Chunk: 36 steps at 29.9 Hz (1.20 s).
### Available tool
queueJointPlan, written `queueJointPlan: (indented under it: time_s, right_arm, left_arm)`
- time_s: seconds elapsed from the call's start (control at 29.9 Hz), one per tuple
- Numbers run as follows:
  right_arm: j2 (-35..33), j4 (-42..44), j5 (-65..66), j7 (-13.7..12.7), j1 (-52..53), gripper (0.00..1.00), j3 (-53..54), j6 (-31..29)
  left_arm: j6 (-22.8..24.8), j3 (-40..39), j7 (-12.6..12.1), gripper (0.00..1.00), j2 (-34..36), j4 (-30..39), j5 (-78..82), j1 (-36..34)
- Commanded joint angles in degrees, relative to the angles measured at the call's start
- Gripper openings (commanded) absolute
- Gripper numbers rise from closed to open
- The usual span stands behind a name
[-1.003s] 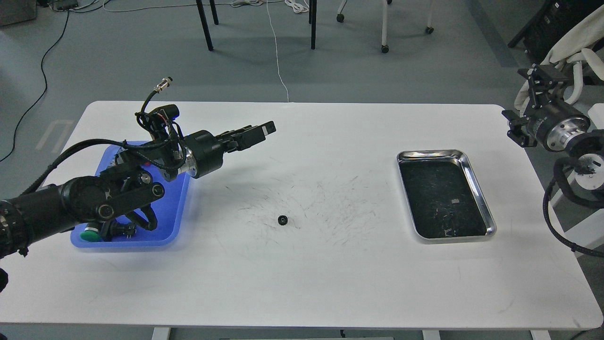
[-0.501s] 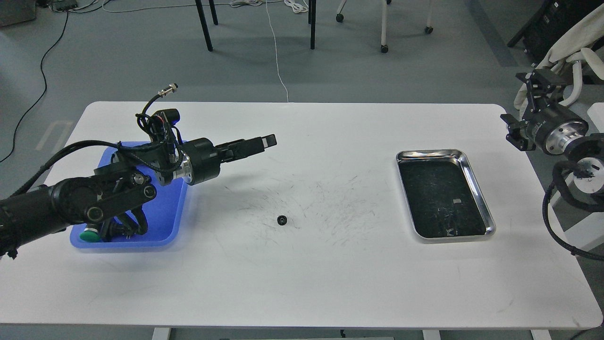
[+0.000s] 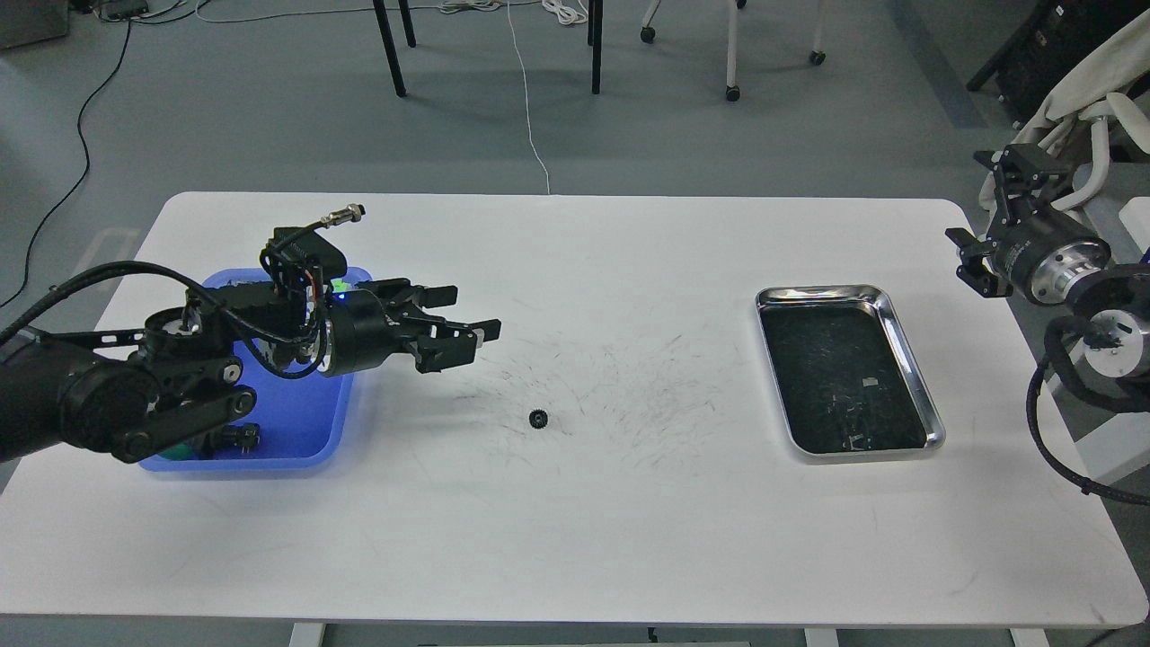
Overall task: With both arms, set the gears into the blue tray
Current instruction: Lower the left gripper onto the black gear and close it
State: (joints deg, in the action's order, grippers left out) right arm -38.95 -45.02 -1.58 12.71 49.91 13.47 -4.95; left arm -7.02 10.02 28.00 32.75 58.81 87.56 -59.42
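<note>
in the head view the left arm [image 3: 135,395] reached low across the blue tray [image 3: 310,422], its left gripper [image 3: 467,323] pointing right with fingers spread apart and empty. the arm hid much of the tray. the right gripper [image 3: 993,220] hung off the table's [image 3: 629,539] right edge; its fingers were parted. one gear [image 3: 538,418] lay on the table, right of and nearer than the left gripper, apart from it.

Looks like a robotics lab: scratched white bench [image 3: 629,503], grey floor [image 3: 269,108] strewn with cables [image 3: 81,135], chair legs [image 3: 732,54] and castors behind
</note>
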Motion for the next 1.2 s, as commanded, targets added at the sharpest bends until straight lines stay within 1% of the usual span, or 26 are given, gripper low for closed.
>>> queueJointPlan:
  time_s: [0.0,0.07,0.23,0.4,0.47,0.57,0.64,0.67,0.87,0.94,1.04,1.17]
  right_arm:
    - [0.0,-0.1,0.1,-0.1,0.1,0.96,-0.3,0.2]
    - [0.0,-0.1,0.2,-0.1,0.1,0.96,-0.5,0.2]
    - [0.0,0.3,0.3,-0.1,-0.2,0.96,-0.7,0.2]
    - [0.0,0.5,0.4,-0.1,-0.4,0.96,-0.7,0.2]
    - [0.1,0.4,0.4,-0.1,-0.3,0.96,-0.7,0.2]
    - [0.0,0.5,0.4,-0.1,-0.3,0.96,-0.7,0.2]
    - [0.0,0.5,0.4,-0.1,-0.3,0.96,-0.8,0.2]
    - [0.0,0.5,0.4,-0.1,-0.3,0.96,-0.8,0.2]
    - [0.0,2.3,0.4,-0.1,-0.4,0.96,-1.0,-0.1]
    - [0.0,2.5,0.4,-0.1,-0.5,0.96,-1.0,-0.1]
    - [0.0,2.6,0.4,0.0,-0.9,0.96,-1.0,-0.1]
    - [0.0,2.6,0.4,0.0,-1.0,0.96,-1.0,-0.1]
  left_arm:
    - [-4.0,4.5,0.0,0.79,-1.1,-1.1,3.9,-0.7]
    - [-5.9,6.1,0.0,0.79,-2.3,-1.4,4.9,-1.7]
    - [-6.1,8.1,0.0,0.79,-2.2,-0.7,6.6,-2.5]
    - [-7.0,10.5,0.0,0.79,-3.3,-1.7,14.0,-2.8]
    - [-7.3,10.9,0.0,0.79,-5.8,-1.4,14.1,-2.6]
    - [-7.7,13.6,0.0,0.79,-8.3,-4.9,14.7,-2.3]
    - [-9.4,15.6,0.0,0.79,-9.5,-5.4,14.8,-2.3]
    - [-10.0,16.0,0.0,0.79,-10.4,-5.5,14.8,-2.3]
    - [-10.4,17.1,0.0,0.78,-14.8,-9.0,14.6,-2.1]
    - [-10.4,17.3,0.0,0.76,-15.1,-9.5,14.7,-1.9]
    - [-10.5,17.2,0.0,0.71,-15.6,-10.9,14.5,-1.8]
    - [-10.7,17.3,0.0,0.68,-16.3,-11.3,14.3,-1.6]
